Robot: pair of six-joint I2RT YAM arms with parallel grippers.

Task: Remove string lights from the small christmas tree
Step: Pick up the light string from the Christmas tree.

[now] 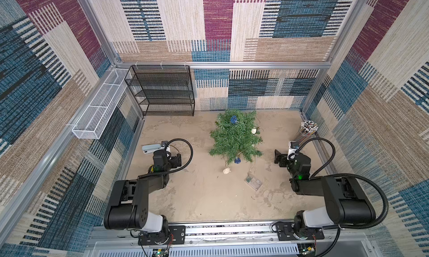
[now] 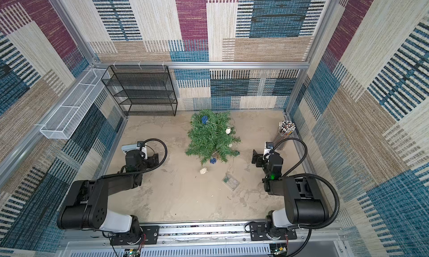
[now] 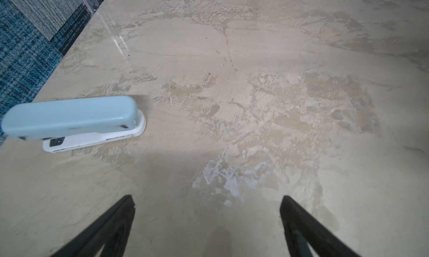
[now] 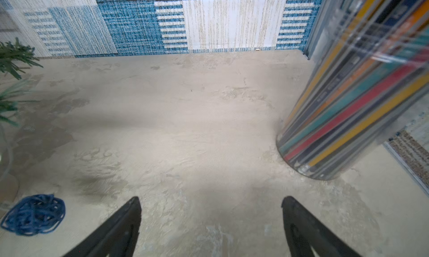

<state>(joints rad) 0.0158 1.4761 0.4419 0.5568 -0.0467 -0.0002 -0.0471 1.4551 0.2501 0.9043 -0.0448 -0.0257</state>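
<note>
Only overhead: clear battery box (image 1: 253, 182)

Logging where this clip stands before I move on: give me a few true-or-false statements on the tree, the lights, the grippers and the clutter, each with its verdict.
1. The left gripper and the right gripper are both open and empty. True.
2. The string lights are entirely off the small christmas tree. False: a dark blue ball sits among its branches.
3. The clear battery box lies on the table, apart from the tree. True.
4. The stapler lies by the right arm. False: it lies near the left gripper.
5. The clear cylinder of coloured sticks lies on its side. False: it stands upright.
</note>
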